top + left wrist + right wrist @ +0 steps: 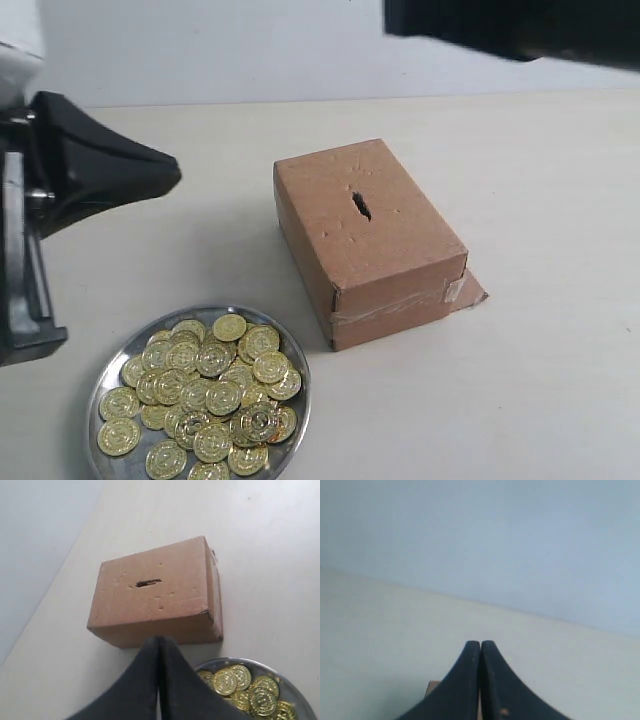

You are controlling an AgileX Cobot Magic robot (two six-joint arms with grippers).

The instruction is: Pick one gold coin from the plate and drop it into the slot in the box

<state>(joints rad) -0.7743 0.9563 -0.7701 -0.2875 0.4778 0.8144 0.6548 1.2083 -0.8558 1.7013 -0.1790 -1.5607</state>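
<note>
Toward the near edge of the pale cream table (560, 330), on its left side, a round shallow shiny silver metal plate (101, 377), heaped with gold coins (207, 392) lying flat and overlapping; near rim cut off in the exterior view. Beyond it and to the right, apart from the plate, a brown rectangular cardboard box (385, 250) near the table's middle, set at a slant to the far edge, largest face up. In the centre of that face, a short dark ragged slot (361, 206), uncovered. Clear tape (395, 306) around the end nearest the near edge, and a loose cardboard flap (472, 292) lying flat at the base of that end. Left gripper (172, 172), black and tapered, raised off the table on the left side, apart from box and plate; fingers pressed together, nothing between them. Seen from the left wrist, tip lined up over the strip of table between box and plate rim. Right gripper (480, 643) likewise pressed together and empty, pointed toward the far edge and the pale grey-blue wall (520, 540), with a sliver of brown cardboard beneath it.
</note>
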